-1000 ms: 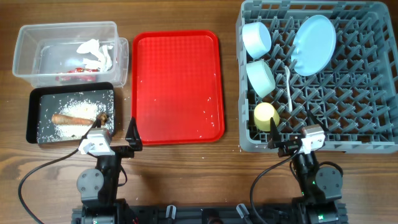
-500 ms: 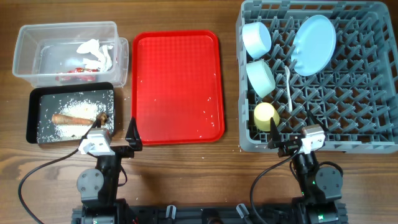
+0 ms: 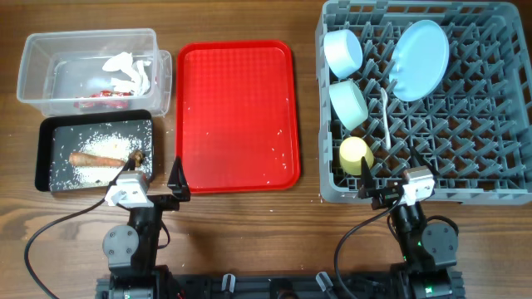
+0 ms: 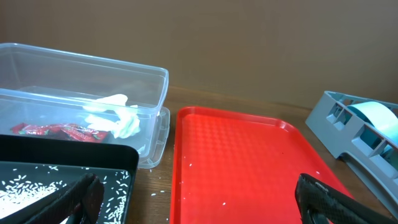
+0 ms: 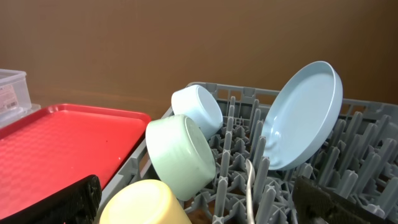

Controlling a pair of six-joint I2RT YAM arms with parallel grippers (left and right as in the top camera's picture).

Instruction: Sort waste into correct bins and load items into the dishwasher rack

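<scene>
The grey rack [image 3: 465, 141] at the right holds the pale blue plate [image 3: 420, 60], two bowls [image 3: 342, 50] [image 3: 350, 102], the yellow cup [image 3: 355, 154] and the white spoon [image 3: 386, 116]. The clear tub [image 3: 50, 62] holds the white tissue [image 3: 126, 71] and the red-and-white wrapper [image 3: 100, 95]. The black tray [image 3: 46, 158] holds rice, the carrot and a dark lump [image 3: 135, 157]. My left gripper [image 3: 158, 181] is open and empty at the front, between black tray and red tray. My right gripper [image 3: 386, 178] is open and empty at the rack's front edge.
A flat red serving tray [image 3: 237, 116] lies in the middle with a few rice grains on it. Both arm bases stand at the table's front edge. In the left wrist view the tub [image 4: 81, 93] and red tray [image 4: 242, 162] lie ahead.
</scene>
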